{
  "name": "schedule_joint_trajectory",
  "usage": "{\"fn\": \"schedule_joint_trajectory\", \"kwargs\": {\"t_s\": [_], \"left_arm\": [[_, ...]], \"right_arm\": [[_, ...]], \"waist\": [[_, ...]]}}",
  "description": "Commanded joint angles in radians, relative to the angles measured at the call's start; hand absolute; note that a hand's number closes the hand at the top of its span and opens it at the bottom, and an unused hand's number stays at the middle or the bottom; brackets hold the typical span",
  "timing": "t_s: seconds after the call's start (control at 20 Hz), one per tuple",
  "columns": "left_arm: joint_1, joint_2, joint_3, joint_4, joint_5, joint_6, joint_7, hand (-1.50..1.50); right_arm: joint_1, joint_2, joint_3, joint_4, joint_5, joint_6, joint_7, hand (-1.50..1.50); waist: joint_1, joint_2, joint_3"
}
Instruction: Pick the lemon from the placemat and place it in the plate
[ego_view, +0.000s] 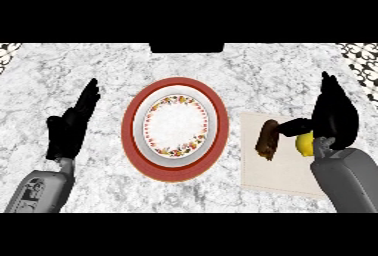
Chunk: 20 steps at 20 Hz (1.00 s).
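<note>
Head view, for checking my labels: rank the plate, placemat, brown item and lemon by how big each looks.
1. plate
2. placemat, partly hidden by the right arm
3. brown item
4. lemon, mostly hidden by the right hand, so its rank against the brown item is unsure.

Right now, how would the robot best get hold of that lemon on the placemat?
Judging by its pose, around the lemon's round middle, coming from above and its right, where the right hand already hovers. The brown object lies close on the lemon's left on the placemat, crowding that side. Much of the lemon is hidden under the hand.
</note>
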Motion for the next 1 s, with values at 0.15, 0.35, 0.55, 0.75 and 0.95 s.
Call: {"fn": "schedule_joint_trajectory", "kwargs": {"t_s": [0.15, 0.35, 0.55, 0.75, 0.95], "left_arm": [[-0.021, 0.004, 0.010, 0.007, -0.003, -0.015, 0.006, 0.00], [-0.016, 0.008, 0.020, 0.018, 0.013, -0.047, -0.004, 0.00], [-0.071, -0.030, 0.014, 0.027, -0.020, -0.005, 0.023, 0.00], [-0.050, -0.017, 0.019, -0.029, -0.016, -0.018, 0.063, 0.00], [-0.009, -0.020, 0.020, -0.008, -0.025, -0.032, -0.002, 0.00]], "right_arm": [[-0.046, -0.031, -0.070, -0.109, -0.131, 0.352, 0.248, -1.50], [-0.101, 0.009, -0.100, -0.030, -0.139, 0.357, 0.280, -1.50], [-0.102, 0.011, -0.137, 0.009, -0.154, 0.373, 0.238, -1.50], [0.022, 0.021, -0.139, 0.009, -0.154, 0.361, 0.179, -1.50], [0.001, -0.018, -0.192, 0.072, -0.195, 0.450, 0.160, -1.50]], "waist": [[0.008, 0.004, 0.002], [0.024, 0.009, 0.003], [0.021, 0.010, 0.003], [0.021, 0.009, 0.004], [0.023, 0.009, 0.003]]}}
